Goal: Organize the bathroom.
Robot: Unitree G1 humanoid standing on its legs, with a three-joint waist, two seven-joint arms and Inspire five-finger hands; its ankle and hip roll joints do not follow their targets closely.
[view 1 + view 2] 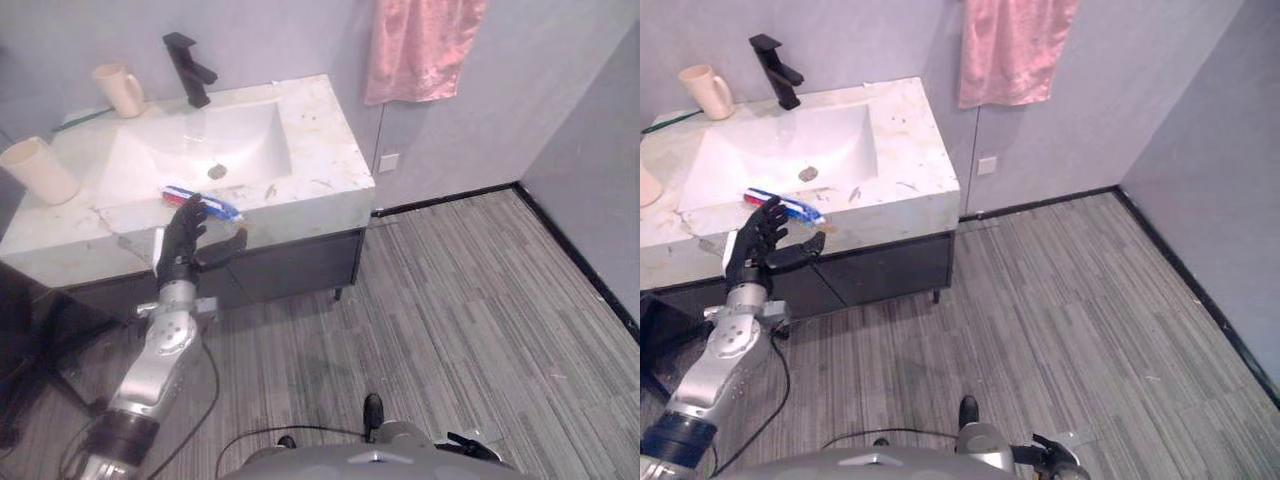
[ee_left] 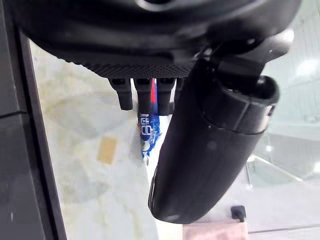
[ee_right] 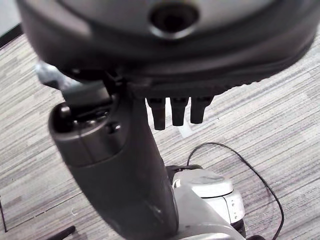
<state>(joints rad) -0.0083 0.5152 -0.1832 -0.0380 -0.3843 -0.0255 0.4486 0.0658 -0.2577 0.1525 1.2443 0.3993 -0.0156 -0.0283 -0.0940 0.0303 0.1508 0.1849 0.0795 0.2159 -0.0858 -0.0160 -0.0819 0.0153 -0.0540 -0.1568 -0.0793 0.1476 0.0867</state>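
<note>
Left hand [image 1: 181, 243] is up at the counter's [image 1: 320, 190] front edge, fingers [image 1: 190, 215] straight and spread, holding nothing. The toothpaste tube [image 1: 205, 203] lies flat on the counter just past the fingertips, in front of the sink [image 1: 200, 150]. Right hand [image 3: 150, 65] has relaxed, empty fingers.

White marble-look counter [image 1: 330, 150] veined in beige and grey; white basin [image 1: 200, 150]; matte black tap [image 1: 188, 68]; cream mug [image 1: 120, 90] and cream cup [image 1: 40, 170]; blue, red and white tube [image 1: 203, 202] printed with white lettering; pink towel [image 1: 420, 45] on pale grey-lilac wall [image 1: 540, 90]; dark cabinet front [image 1: 290, 265]; grey striped plank floor [image 1: 480, 320] with black skirting; dark left hand [image 1: 185, 240]; dark right hand [image 3: 150, 150].
</note>
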